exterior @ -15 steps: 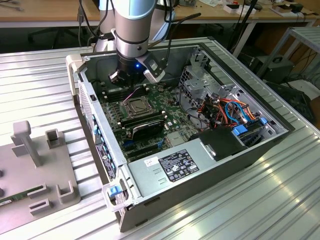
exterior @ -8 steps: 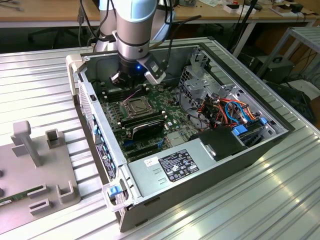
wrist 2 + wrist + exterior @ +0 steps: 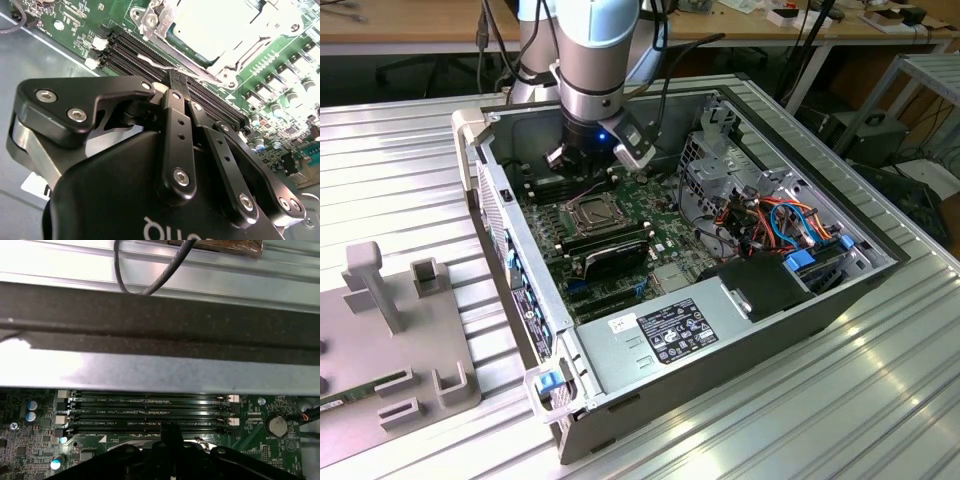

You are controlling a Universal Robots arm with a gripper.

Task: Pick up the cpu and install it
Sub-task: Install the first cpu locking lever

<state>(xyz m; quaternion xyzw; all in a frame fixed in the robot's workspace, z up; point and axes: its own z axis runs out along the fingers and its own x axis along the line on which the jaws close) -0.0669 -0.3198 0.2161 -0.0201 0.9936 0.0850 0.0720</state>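
So the cpu (image 3: 220,22) looks like it's already sitting in the socket (image 3: 588,212): in the second wrist view there's a pale silver square inside the socket's metal frame. The gripper (image 3: 179,79) has its fingers pressed together right at the edge of the socket, on the side where the memory slots (image 3: 135,52) run. A thin metal lever (image 3: 155,62) lies just beside the fingertips, and whether the tips actually pinch it is hard to say. My guess at what could go wrong: the closed tips are very close to the memory slots and the socket frame, so any sideways drift could scrape the slots or bend that lever. If the chip isn't fully seated, pushing on the frame could also damage the contacts under it. Only the second wrist view gives the fingertips and the chip's top up close. The first wrist view looks the other way from the socket, across the memory slots (image 3: 150,412) to the case wall, with just the gripper (image 3: 170,432) poking in. The exterior view is the one that shows the gripper (image 3: 600,155) down inside the open computer case (image 3: 740,370), over the motherboard (image 3: 660,235) right next to the socket.
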